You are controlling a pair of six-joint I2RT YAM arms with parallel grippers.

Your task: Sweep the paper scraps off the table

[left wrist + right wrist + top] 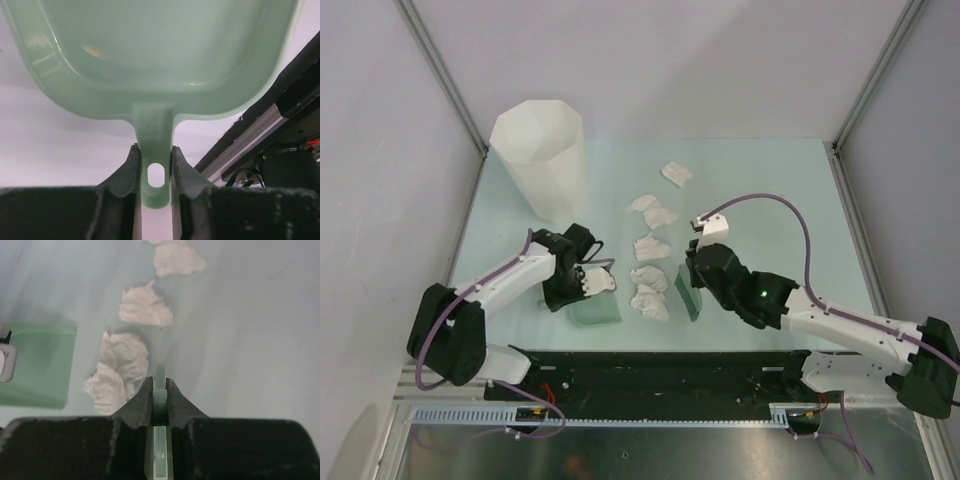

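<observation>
Both jaws shut on tools.
Left gripper point(155, 152) pinches a pale green plastic dustpan point(150, 50) by its handle; crumpled white paper scraps point(650, 272) dot the mint-green table point(770, 190) centre; right gripper point(159, 386) clamps a green hand brush.

Robot lab test cell, no home or shop. Plain grey panel walls point(370, 150) on slim metal frame rails point(438, 70) box in my pale green table point(770, 190). Black rail point(660, 370) along the near edge; purple cables point(798, 212) run exposed.
</observation>
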